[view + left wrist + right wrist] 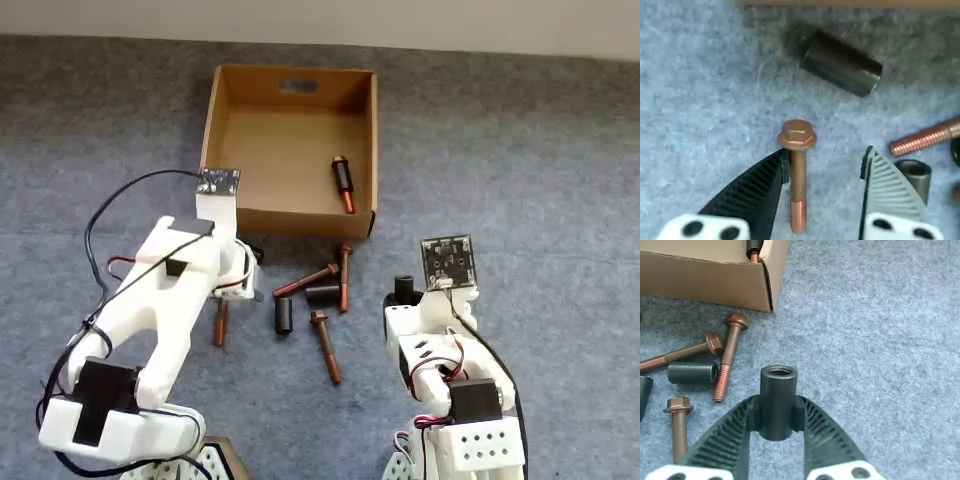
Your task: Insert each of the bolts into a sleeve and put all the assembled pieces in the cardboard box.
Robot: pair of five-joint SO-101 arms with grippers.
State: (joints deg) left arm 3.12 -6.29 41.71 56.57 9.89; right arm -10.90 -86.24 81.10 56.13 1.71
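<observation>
The right gripper (776, 409) is clamped on a black sleeve (777, 385), the left gripper (827, 155) stands wide open astride a copper bolt (798, 170) lying on the grey tabletop (540, 150), and beyond them the cardboard box (290, 218) holds one assembled piece (343, 184).

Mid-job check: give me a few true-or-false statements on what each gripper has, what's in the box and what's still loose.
1. The right gripper is shut on a sleeve. True.
2. The left gripper has a bolt clamped. False: it is open, and the bolt lies on the table between its fingers.
3. The box is empty. False: one assembled piece lies in it.
4. Several bolts lie loose in front of the box. True.
</observation>
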